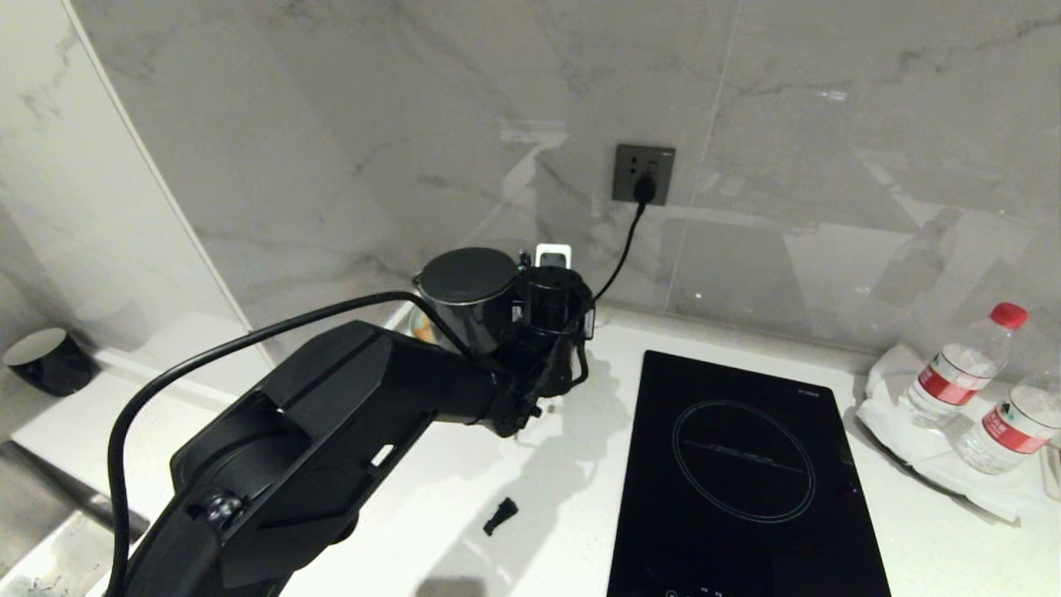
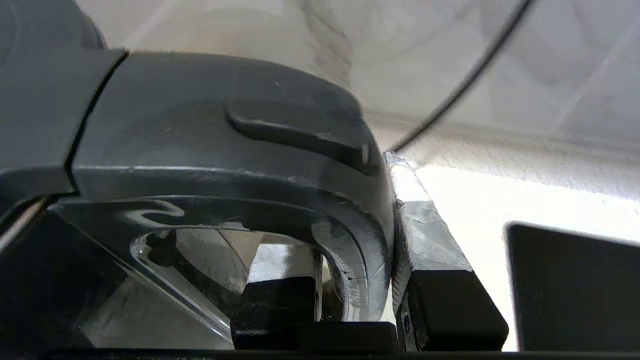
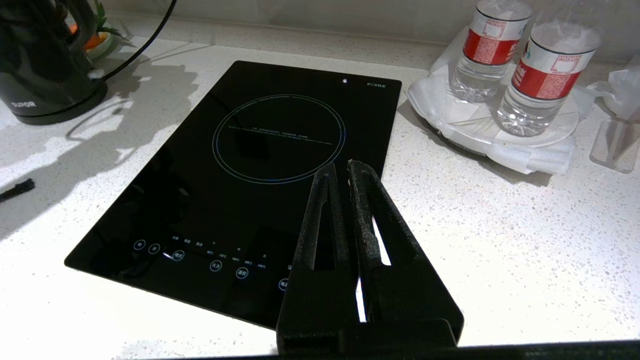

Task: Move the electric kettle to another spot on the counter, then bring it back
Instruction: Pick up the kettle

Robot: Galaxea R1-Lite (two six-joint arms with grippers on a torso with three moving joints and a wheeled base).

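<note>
The electric kettle (image 1: 464, 315), glossy black with a flat grey lid, stands at the back of the white speckled counter (image 1: 572, 448), left of the cooktop. In the right wrist view the kettle (image 3: 45, 65) rests on its round base. My left gripper (image 1: 539, 336) reaches in from the left and is shut on the kettle's loop handle (image 2: 360, 250). One finger sits inside the loop and the other outside it, both pressed against the handle. My right gripper (image 3: 340, 170) hangs shut and holds nothing above the front right of the cooktop; it is outside the head view.
A black glass cooktop (image 1: 738, 473) lies right of the kettle. Two water bottles (image 1: 961, 369) stand on a plate at far right. A cord (image 1: 622, 249) runs up to a wall socket (image 1: 643, 172). A small black cup (image 1: 50, 361) sits far left, a small black piece (image 1: 501, 516) near the front.
</note>
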